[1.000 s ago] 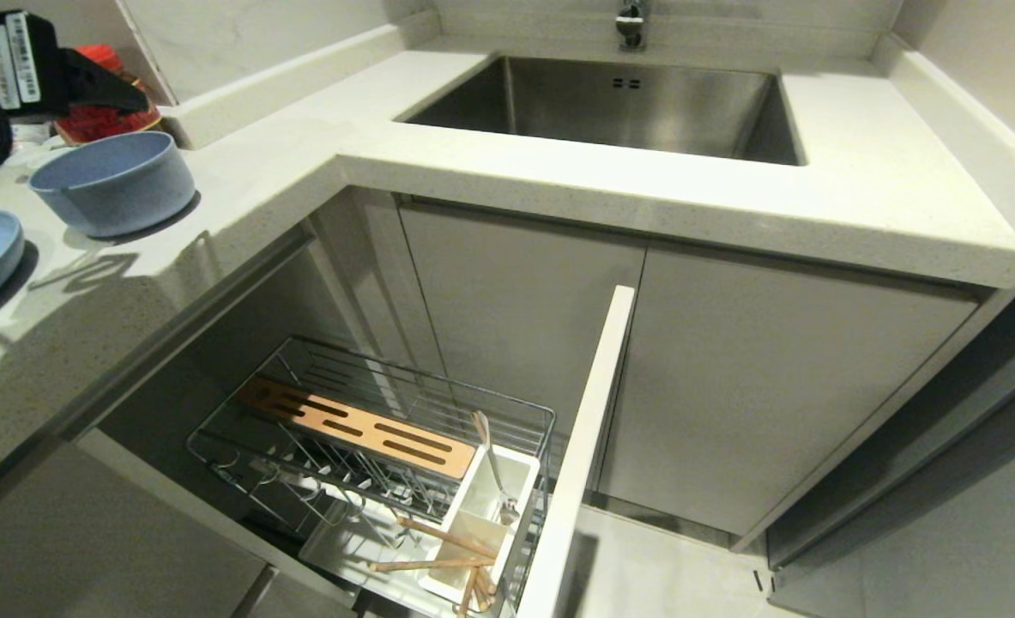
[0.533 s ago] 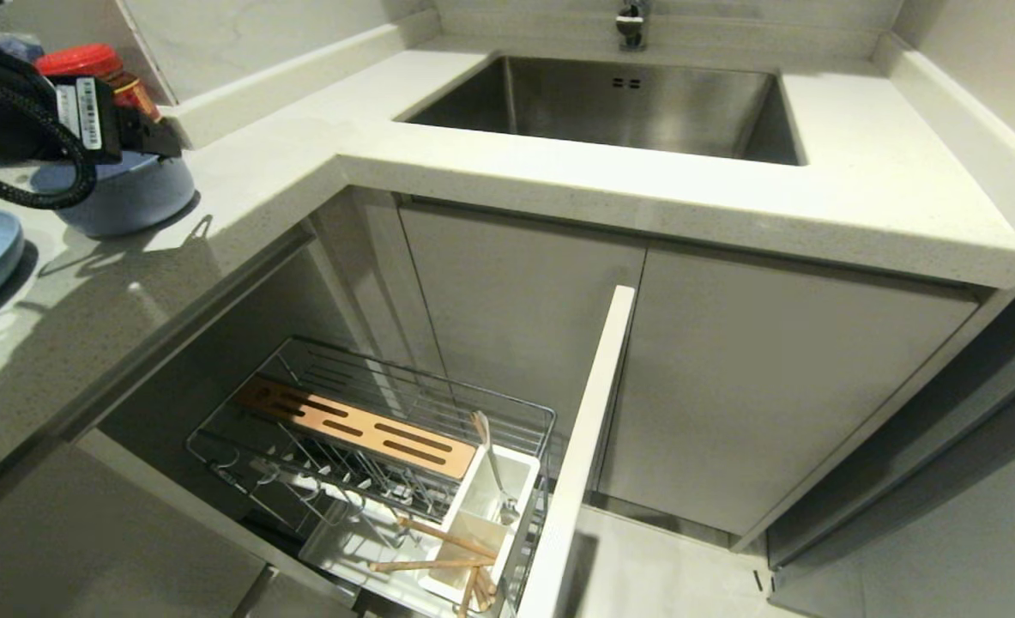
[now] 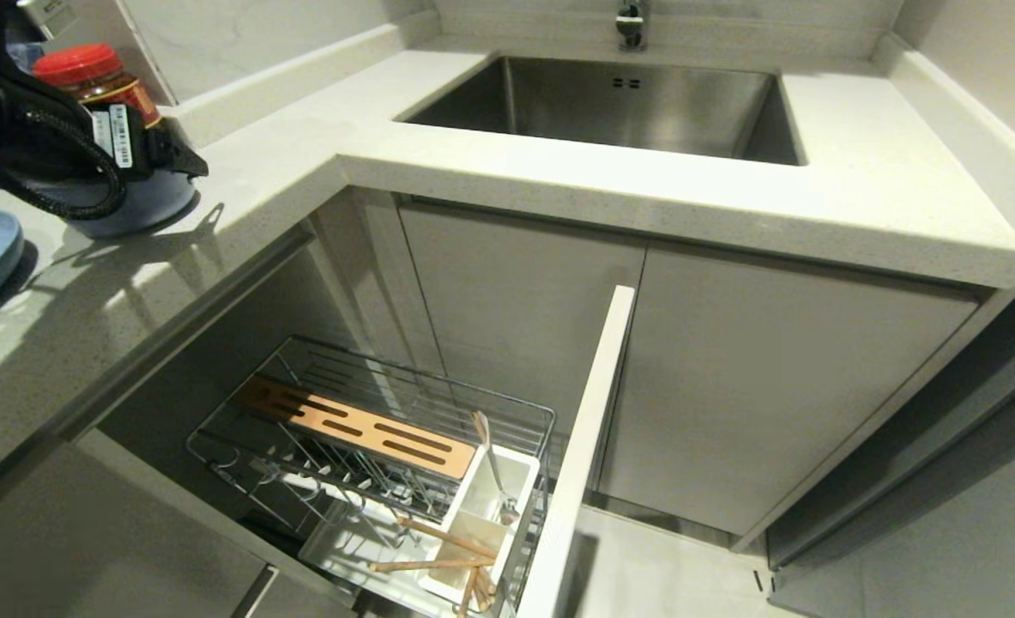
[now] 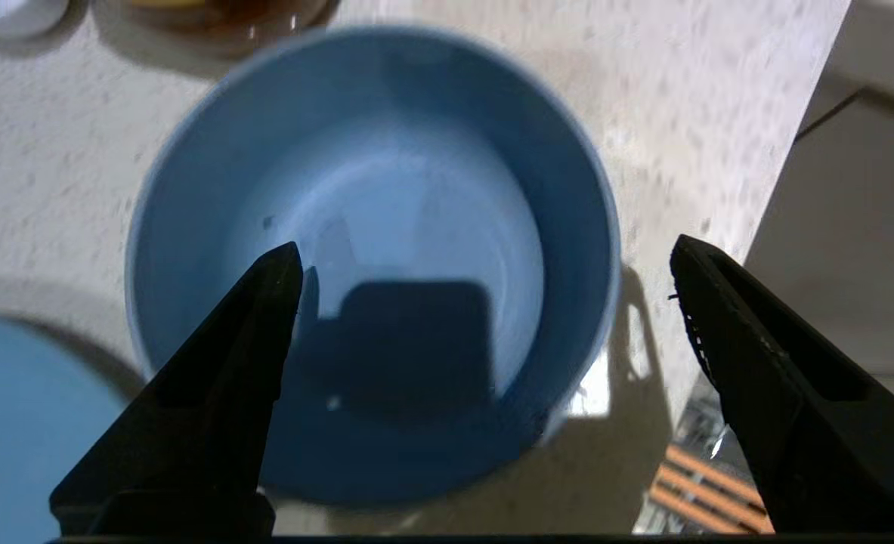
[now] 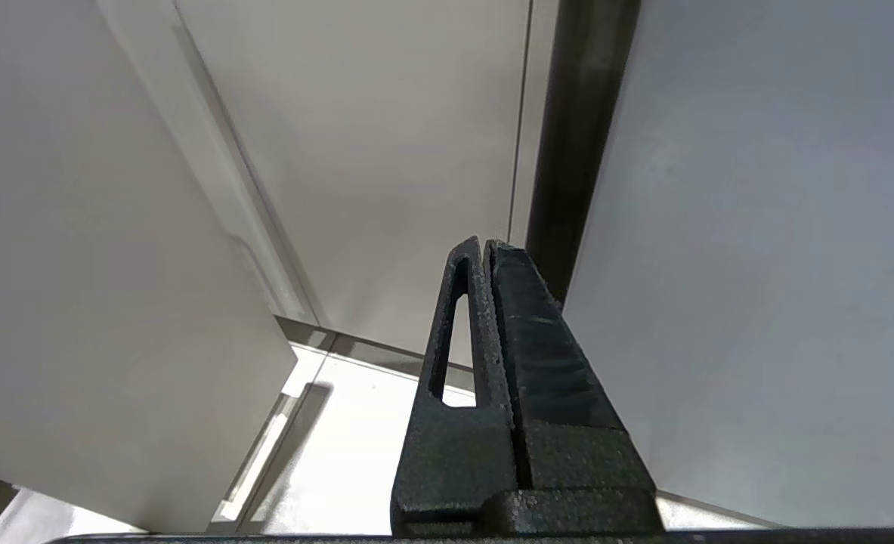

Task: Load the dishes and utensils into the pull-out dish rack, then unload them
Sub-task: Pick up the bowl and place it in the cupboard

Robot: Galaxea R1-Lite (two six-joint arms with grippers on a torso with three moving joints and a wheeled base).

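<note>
Directly above the bowl, the left gripper hangs spread wide, one finger inside the rim, one outside.

No readable text anywhere. Only candidate: small white sticker w/ dark barcode-type bars on the black left arm housing, over the surface's far left edge; characters too small to make out. A second pale label at the arm's upper part is also illegible. Red-lidded jar behind it shows no legible label. Left and right wrist views: no print, no. or signs at all.
</note>
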